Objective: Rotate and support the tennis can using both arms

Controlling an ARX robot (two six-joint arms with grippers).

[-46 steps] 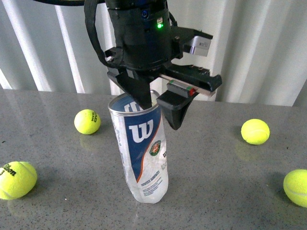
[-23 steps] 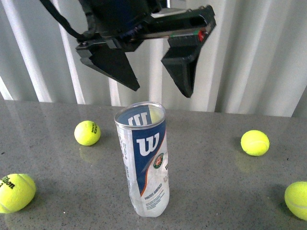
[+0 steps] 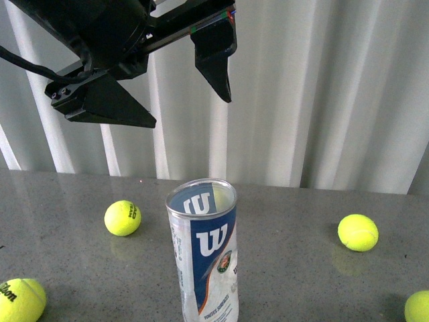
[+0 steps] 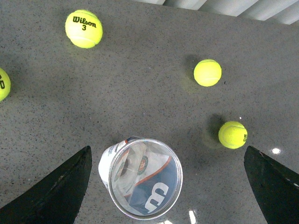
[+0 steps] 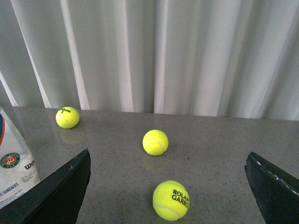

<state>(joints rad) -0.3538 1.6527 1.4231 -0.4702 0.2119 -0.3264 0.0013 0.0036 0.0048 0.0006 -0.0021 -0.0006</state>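
Note:
The tennis can (image 3: pixel 204 261) stands upright and alone on the grey table, its open silver rim up and its blue-and-white "W" label toward me. My left gripper (image 3: pixel 190 113) hangs open well above it, touching nothing. In the left wrist view I look straight down into the can (image 4: pixel 140 179), which sits between the spread fingers of the left gripper (image 4: pixel 167 154) but far below them. My right gripper (image 5: pixel 168 154) is open and holds nothing. The can (image 5: pixel 14 172) shows only at the edge of the right wrist view. The right arm is out of the front view.
Yellow-green tennis balls lie scattered on the table (image 3: pixel 301 268): one back left (image 3: pixel 123 218), one back right (image 3: pixel 358 232), one front left (image 3: pixel 20 300), one front right (image 3: pixel 419 308). A white pleated curtain (image 3: pixel 301 100) closes off the back.
The left gripper, which had one finger inside the can's rim a second ago, has lifted up and away to the left. The can stands free.

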